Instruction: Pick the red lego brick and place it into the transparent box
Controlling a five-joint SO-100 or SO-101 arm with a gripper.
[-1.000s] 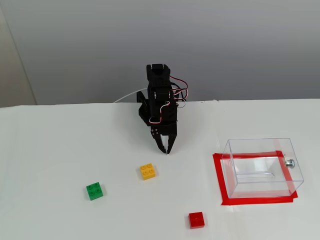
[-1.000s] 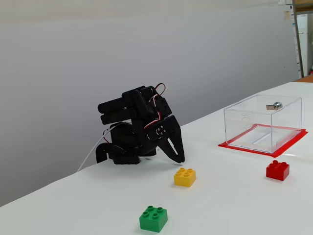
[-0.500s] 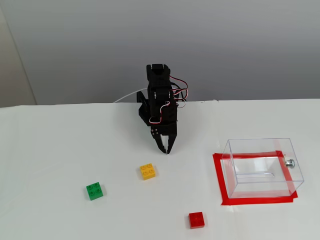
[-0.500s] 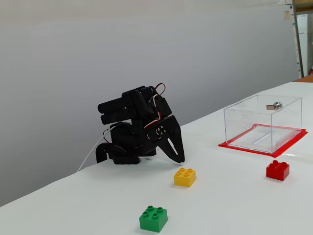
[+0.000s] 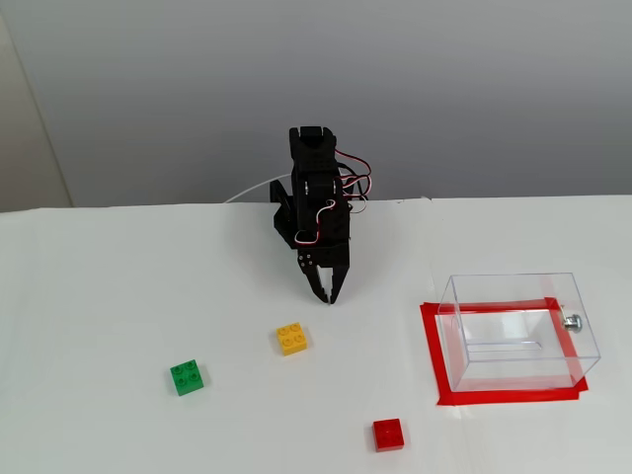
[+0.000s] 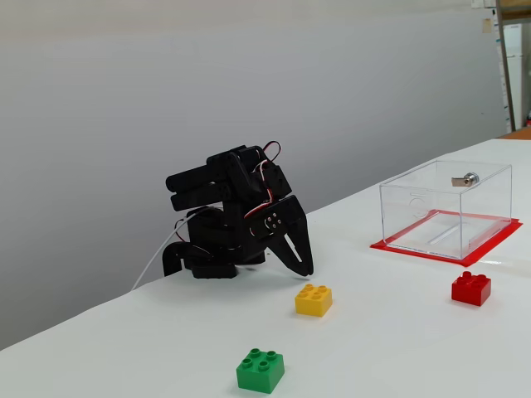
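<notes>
Green brick: small green plastic brick with four studs [image 5: 187, 377] — leftmost item on the white table [image 5: 118, 296] in a fixed view; nearest the camera in the side fixed view [image 6: 260, 371].
Yellow brick: small yellow plastic brick with four studs [image 5: 291, 339], at 2 o'clock from the green brick; at 7 o'clock from the gripper tips, near them but apart [image 6: 314, 299].
Arm: black folded arm with red and white wires [image 5: 316, 202], standing at the far edge of the table [image 6: 224, 224].
Gripper: black two-finger gripper [image 5: 328, 297] pointing down toward the table, fingers pressed together, holding nothing; tips close above the surface [image 6: 308, 270] — whether they touch it cannot be told.
Red brick: small square bright red plastic brick with four studs [image 5: 388, 434], flat on the table at 5 o'clock from the gripper, well apart from it; at 8 o'clock from the box, outside the tape [image 6: 471, 288].
Box: clear thin-walled rectangular plastic box with a small silver knob on its right wall [image 5: 518, 331], upright, open side up, nothing inside [image 6: 445, 207].
Tape: red tape rectangle [image 5: 432, 346] on the table, framing the foot of the box [image 6: 415, 252].
</notes>
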